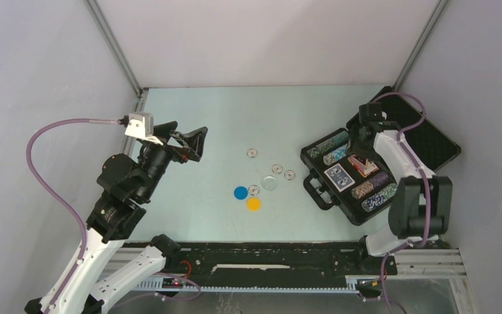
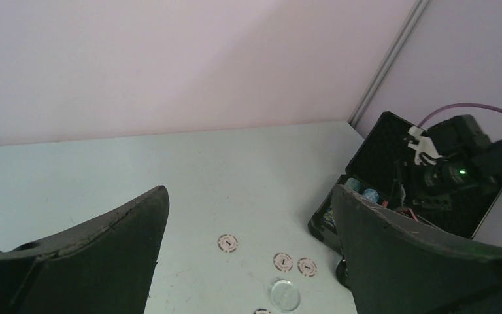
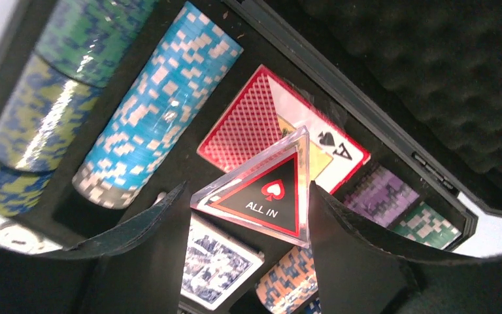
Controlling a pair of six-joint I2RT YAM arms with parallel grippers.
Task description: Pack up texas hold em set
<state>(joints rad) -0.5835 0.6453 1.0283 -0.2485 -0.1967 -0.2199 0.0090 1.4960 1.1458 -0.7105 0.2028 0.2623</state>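
"ALL IN" triangular marker [image 3: 263, 197] in right tool [image 3: 248, 190]

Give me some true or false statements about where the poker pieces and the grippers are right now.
1. The right gripper holds the marker over the case. True.
2. The left gripper is shut on a chip. False: it is open and empty, above the table.
3. The case is closed. False: it lies open.
4. The blue disc and the yellow disc lie on the table, outside the case. True.
5. The clear disc is packed in the case. False: it lies on the table.
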